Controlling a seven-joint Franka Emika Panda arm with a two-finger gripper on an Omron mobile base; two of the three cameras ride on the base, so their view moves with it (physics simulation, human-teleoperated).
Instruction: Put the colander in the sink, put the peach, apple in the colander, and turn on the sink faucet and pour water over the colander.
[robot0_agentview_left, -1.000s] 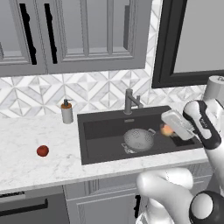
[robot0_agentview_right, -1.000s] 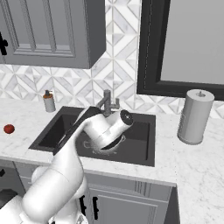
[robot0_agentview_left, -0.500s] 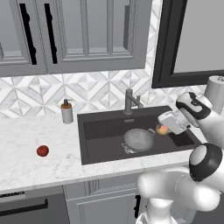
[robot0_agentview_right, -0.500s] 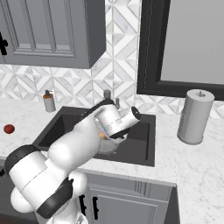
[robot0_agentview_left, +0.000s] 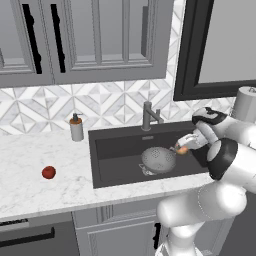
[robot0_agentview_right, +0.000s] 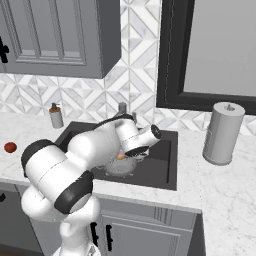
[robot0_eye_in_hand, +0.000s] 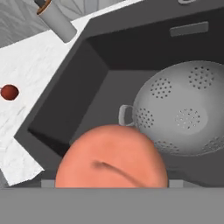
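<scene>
The silver colander (robot0_agentview_left: 159, 159) sits in the dark grey sink (robot0_agentview_left: 116, 150), near the drain. My gripper (robot0_agentview_left: 185, 146) is shut on the pale orange-pink peach (robot0_agentview_left: 182, 149) and holds it just above the colander's right rim. In the hand view the peach (robot0_eye_in_hand: 113, 157) looms large in the foreground, hiding the fingertips, with the colander (robot0_eye_in_hand: 188, 113) beyond it. The right base view shows the peach (robot0_agentview_right: 120, 156) over the colander (robot0_agentview_right: 118, 169), partly behind my arm. The dark red apple (robot0_agentview_left: 48, 172) lies on the counter left of the sink. The faucet (robot0_agentview_left: 148, 115) stands behind the basin, with no water running.
A grey soap pump bottle (robot0_agentview_left: 76, 128) stands at the sink's back left corner. A paper towel roll (robot0_agentview_right: 223, 133) stands on the counter right of the sink. Dark upper cabinets hang over the tiled backsplash.
My gripper has carried the peach leftward from over the sink's right edge to just above the colander's rim. The colander and the apple have stayed put.
</scene>
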